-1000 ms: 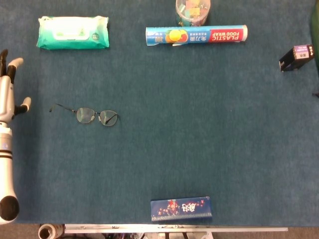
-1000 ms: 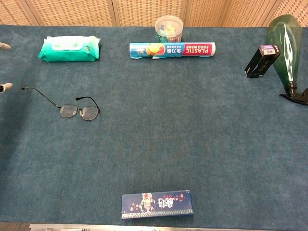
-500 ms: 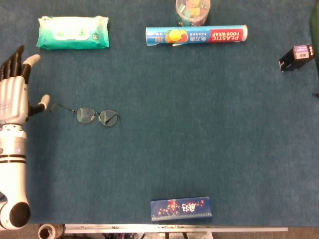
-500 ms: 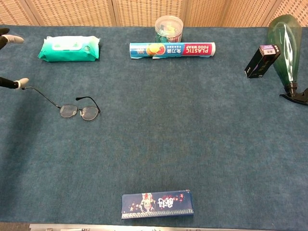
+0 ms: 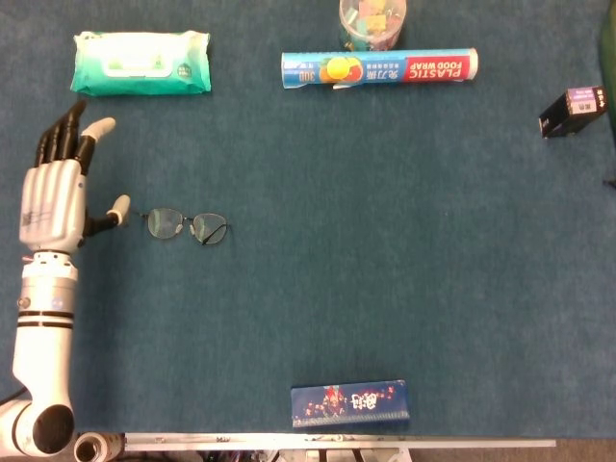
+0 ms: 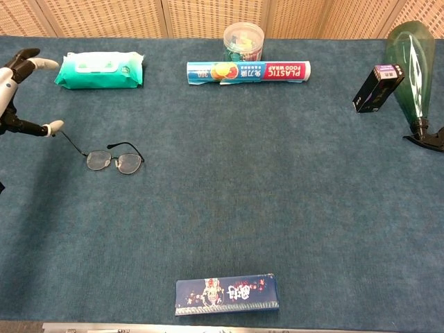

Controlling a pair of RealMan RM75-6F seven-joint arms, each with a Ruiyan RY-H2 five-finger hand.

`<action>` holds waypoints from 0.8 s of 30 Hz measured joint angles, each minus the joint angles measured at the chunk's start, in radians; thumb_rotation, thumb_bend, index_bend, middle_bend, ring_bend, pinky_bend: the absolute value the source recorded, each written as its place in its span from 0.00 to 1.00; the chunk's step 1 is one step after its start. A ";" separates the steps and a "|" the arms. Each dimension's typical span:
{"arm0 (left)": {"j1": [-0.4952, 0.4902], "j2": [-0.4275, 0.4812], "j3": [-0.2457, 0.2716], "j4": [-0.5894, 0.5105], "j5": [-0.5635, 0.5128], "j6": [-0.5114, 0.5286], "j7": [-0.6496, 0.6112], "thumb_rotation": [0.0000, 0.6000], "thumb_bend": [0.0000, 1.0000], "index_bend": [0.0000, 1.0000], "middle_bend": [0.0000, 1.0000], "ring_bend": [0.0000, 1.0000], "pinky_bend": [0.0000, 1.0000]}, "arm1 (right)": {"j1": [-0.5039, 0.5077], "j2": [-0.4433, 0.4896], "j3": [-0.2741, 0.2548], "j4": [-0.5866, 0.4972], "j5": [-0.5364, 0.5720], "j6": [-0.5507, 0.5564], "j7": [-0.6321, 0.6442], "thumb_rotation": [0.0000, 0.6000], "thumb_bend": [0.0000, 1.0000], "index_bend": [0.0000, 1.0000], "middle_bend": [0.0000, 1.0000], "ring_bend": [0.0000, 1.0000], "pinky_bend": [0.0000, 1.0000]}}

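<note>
My left hand (image 5: 60, 188) hovers flat over the table's left side with its fingers stretched out and apart, holding nothing. In the chest view the left hand (image 6: 15, 90) shows only at the left edge. Its thumb tip sits over the outer temple arm of a pair of thin-framed glasses (image 5: 185, 225) (image 6: 112, 160), which lie on the blue cloth just to its right. Whether the thumb touches the frame cannot be told. My right hand is in neither view.
A green wet-wipes pack (image 5: 141, 63) lies beyond the hand. A plastic-wrap roll box (image 5: 379, 68) and a clear tub (image 5: 372, 21) sit at the back middle. A black box (image 5: 573, 111) and a green spray bottle (image 6: 410, 62) are at the right. A dark blue box (image 5: 349, 403) lies by the near edge.
My left hand has moved rightward from the table's left edge toward the glasses, its thumb now over the temple arm. The glasses' lenses have not moved, but their temple arms have shifted.
</note>
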 measured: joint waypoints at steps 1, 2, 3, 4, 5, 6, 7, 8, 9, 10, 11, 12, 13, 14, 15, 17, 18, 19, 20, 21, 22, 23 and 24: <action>-0.001 -0.003 0.001 -0.002 0.003 0.000 0.000 1.00 0.22 0.17 0.00 0.00 0.06 | 0.000 -0.001 0.000 0.001 0.000 0.000 0.001 1.00 0.04 0.15 0.21 0.21 0.45; -0.002 -0.008 0.001 -0.004 0.005 -0.001 0.001 1.00 0.22 0.17 0.00 0.00 0.06 | 0.000 -0.002 -0.001 0.002 0.000 -0.001 0.002 1.00 0.04 0.15 0.21 0.21 0.45; -0.004 -0.011 0.002 -0.004 0.007 -0.003 0.002 1.00 0.22 0.17 0.00 0.00 0.06 | 0.000 -0.003 -0.001 0.003 0.001 -0.001 0.002 1.00 0.04 0.15 0.21 0.21 0.45; -0.006 -0.015 0.002 -0.005 0.008 -0.005 0.004 1.00 0.22 0.17 0.00 0.00 0.06 | -0.001 -0.003 -0.001 0.004 0.001 -0.001 0.003 1.00 0.04 0.15 0.21 0.21 0.45; -0.009 -0.020 0.002 -0.005 0.009 -0.010 0.006 1.00 0.22 0.17 0.00 0.00 0.06 | -0.002 -0.002 -0.001 0.004 0.001 0.000 0.003 1.00 0.04 0.15 0.21 0.21 0.45; -0.011 -0.024 0.002 -0.006 0.009 -0.013 0.008 1.00 0.22 0.17 0.00 0.00 0.06 | -0.002 -0.002 -0.001 0.005 0.002 0.001 0.004 1.00 0.04 0.15 0.21 0.21 0.45; -0.013 -0.027 0.003 -0.006 0.010 -0.015 0.010 1.00 0.22 0.17 0.00 0.00 0.06 | -0.003 -0.001 -0.001 0.005 0.002 0.002 0.005 1.00 0.04 0.15 0.21 0.21 0.45; -0.016 -0.032 0.003 -0.006 0.011 -0.018 0.013 1.00 0.22 0.17 0.00 0.00 0.06 | -0.004 0.001 -0.001 0.004 0.002 0.004 0.006 1.00 0.04 0.15 0.21 0.21 0.45; -0.018 -0.036 0.004 -0.006 0.012 -0.020 0.015 1.00 0.22 0.17 0.00 0.00 0.06 | -0.005 0.003 -0.001 0.004 0.002 0.005 0.006 1.00 0.04 0.15 0.21 0.21 0.45; -0.020 -0.040 0.005 -0.007 0.013 -0.023 0.017 1.00 0.22 0.17 0.00 0.00 0.06 | -0.006 0.004 -0.001 0.004 0.003 0.006 0.007 1.00 0.04 0.15 0.21 0.21 0.45; -0.022 -0.044 0.005 -0.007 0.014 -0.026 0.020 1.00 0.22 0.17 0.00 0.00 0.06 | -0.007 0.005 -0.001 0.004 0.003 0.008 0.009 1.00 0.04 0.15 0.21 0.21 0.45; -0.024 -0.048 0.006 -0.008 0.014 -0.028 0.022 1.00 0.22 0.17 0.00 0.00 0.06 | -0.008 0.005 -0.001 0.004 0.003 0.009 0.010 1.00 0.04 0.15 0.21 0.21 0.45; -0.025 -0.052 0.007 -0.008 0.015 -0.031 0.024 1.00 0.22 0.17 0.00 0.00 0.06 | -0.009 0.005 -0.001 0.005 0.003 0.009 0.011 1.00 0.04 0.15 0.21 0.21 0.45; -0.027 -0.057 0.009 -0.008 0.015 -0.034 0.027 1.00 0.22 0.17 0.00 0.00 0.06 | -0.010 0.006 -0.001 0.005 0.004 0.010 0.013 1.00 0.04 0.15 0.21 0.21 0.45; -0.028 -0.061 0.011 -0.007 0.016 -0.036 0.029 1.00 0.22 0.17 0.00 0.00 0.06 | -0.011 0.006 -0.002 0.006 0.005 0.010 0.014 1.00 0.04 0.15 0.21 0.21 0.45; -0.030 -0.069 0.015 -0.006 0.017 -0.041 0.033 1.00 0.22 0.17 0.00 0.00 0.06 | -0.012 0.005 -0.003 0.008 0.004 0.011 0.016 1.00 0.04 0.15 0.21 0.21 0.45; -0.031 -0.072 0.018 -0.005 0.018 -0.043 0.033 1.00 0.22 0.17 0.00 0.00 0.06 | -0.013 0.005 -0.003 0.008 0.004 0.011 0.017 1.00 0.04 0.15 0.21 0.21 0.45; -0.031 -0.076 0.020 -0.004 0.018 -0.045 0.034 1.00 0.22 0.17 0.00 0.00 0.06 | -0.013 0.005 -0.003 0.009 0.004 0.012 0.018 1.00 0.04 0.15 0.21 0.21 0.45; -0.032 -0.080 0.024 -0.002 0.020 -0.048 0.036 1.00 0.22 0.17 0.00 0.00 0.06 | -0.014 0.005 -0.003 0.010 0.004 0.013 0.019 1.00 0.04 0.15 0.21 0.21 0.45; -0.032 -0.084 0.028 0.000 0.021 -0.050 0.037 1.00 0.22 0.17 0.00 0.00 0.06 | -0.015 0.005 -0.003 0.011 0.004 0.013 0.020 1.00 0.04 0.15 0.21 0.21 0.45; -0.032 -0.088 0.030 0.002 0.022 -0.052 0.038 1.00 0.22 0.17 0.00 0.00 0.06 | -0.015 0.005 -0.003 0.011 0.004 0.013 0.020 1.00 0.04 0.15 0.21 0.21 0.45; -0.032 -0.094 0.034 0.006 0.022 -0.056 0.039 1.00 0.22 0.17 0.00 0.00 0.06 | -0.015 0.005 -0.003 0.011 0.004 0.013 0.020 1.00 0.04 0.15 0.21 0.21 0.45; -0.033 -0.098 0.037 0.009 0.023 -0.059 0.040 1.00 0.22 0.17 0.00 0.00 0.06 | -0.015 0.005 -0.004 0.012 0.004 0.013 0.020 1.00 0.04 0.15 0.21 0.21 0.45</action>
